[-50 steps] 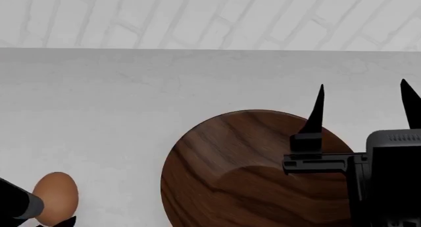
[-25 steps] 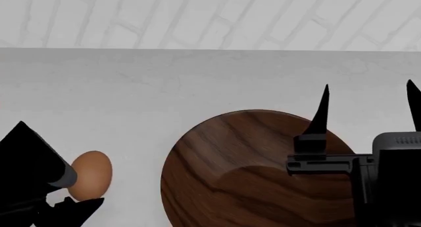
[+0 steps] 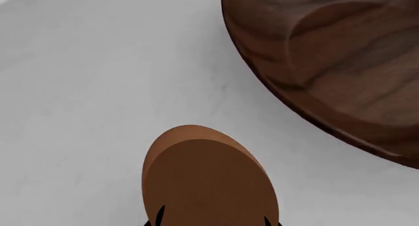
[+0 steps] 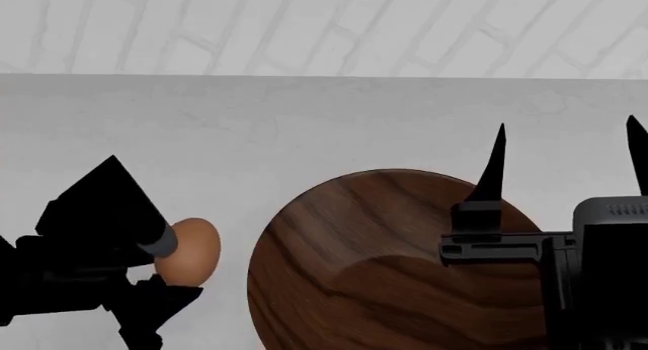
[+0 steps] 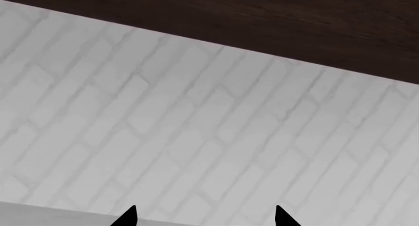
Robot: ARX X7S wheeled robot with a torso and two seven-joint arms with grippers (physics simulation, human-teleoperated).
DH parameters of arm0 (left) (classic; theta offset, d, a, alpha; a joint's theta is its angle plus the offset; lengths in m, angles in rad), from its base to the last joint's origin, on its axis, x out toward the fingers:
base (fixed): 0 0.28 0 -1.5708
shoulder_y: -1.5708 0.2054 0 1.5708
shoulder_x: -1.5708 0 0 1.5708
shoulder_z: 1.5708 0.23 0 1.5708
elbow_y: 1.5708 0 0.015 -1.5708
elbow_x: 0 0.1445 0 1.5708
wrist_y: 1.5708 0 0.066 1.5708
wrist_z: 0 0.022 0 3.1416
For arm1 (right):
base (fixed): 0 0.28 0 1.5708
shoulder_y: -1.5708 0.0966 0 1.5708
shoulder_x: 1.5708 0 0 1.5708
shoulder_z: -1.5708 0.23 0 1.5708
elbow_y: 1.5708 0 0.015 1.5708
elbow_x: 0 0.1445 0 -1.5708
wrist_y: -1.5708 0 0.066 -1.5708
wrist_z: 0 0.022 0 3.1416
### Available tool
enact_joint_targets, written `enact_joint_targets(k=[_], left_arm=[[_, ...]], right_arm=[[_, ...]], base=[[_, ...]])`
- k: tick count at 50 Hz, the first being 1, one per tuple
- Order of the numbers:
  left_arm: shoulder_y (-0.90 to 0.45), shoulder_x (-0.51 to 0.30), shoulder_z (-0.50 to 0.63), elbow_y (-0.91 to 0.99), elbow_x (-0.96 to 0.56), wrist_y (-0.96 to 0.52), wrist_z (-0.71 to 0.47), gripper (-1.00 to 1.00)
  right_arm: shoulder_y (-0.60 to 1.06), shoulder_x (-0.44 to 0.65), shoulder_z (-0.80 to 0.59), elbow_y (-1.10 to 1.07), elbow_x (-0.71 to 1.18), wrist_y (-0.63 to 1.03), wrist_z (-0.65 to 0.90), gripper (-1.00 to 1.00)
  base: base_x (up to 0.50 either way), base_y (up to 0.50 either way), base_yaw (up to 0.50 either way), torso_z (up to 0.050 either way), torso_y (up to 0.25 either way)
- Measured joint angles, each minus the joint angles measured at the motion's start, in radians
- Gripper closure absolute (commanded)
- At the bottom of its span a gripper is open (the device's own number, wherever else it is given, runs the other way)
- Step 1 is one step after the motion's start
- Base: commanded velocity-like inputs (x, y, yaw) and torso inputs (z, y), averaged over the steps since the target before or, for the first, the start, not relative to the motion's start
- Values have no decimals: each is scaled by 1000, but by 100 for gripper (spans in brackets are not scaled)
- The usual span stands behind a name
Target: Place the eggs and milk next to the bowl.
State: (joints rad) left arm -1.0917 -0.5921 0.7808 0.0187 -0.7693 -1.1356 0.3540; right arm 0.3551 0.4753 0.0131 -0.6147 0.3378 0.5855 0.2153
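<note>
One brown egg [image 4: 190, 250] sits between the fingers of my left gripper [image 4: 172, 266], shut on it, just left of the dark wooden bowl [image 4: 375, 259]. In the left wrist view the egg [image 3: 208, 179] fills the foreground above the white counter, and the bowl [image 3: 334, 59] curves close beside it. My right gripper [image 4: 567, 149] is open, its two black fingertips pointing up above the bowl's right side. The right wrist view shows those fingertips [image 5: 129, 217] against the brick wall. The milk is out of view.
A white counter [image 4: 253, 137] runs back to a white brick wall [image 4: 324, 31]. A dark wooden band [image 5: 295, 25] crosses the right wrist view above the bricks.
My left gripper has carried the egg up and to the right, closer to the bowl's left side. The right gripper has hardly shifted.
</note>
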Motion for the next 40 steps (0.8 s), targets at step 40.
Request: enact_joint_targets(k=[40], left_arm=[[-78,120,185,-248,139,133,165,100]], right_arm=[[9,15,2,-19,11,26,14,-100]], base=[[0,0,0,0,0]])
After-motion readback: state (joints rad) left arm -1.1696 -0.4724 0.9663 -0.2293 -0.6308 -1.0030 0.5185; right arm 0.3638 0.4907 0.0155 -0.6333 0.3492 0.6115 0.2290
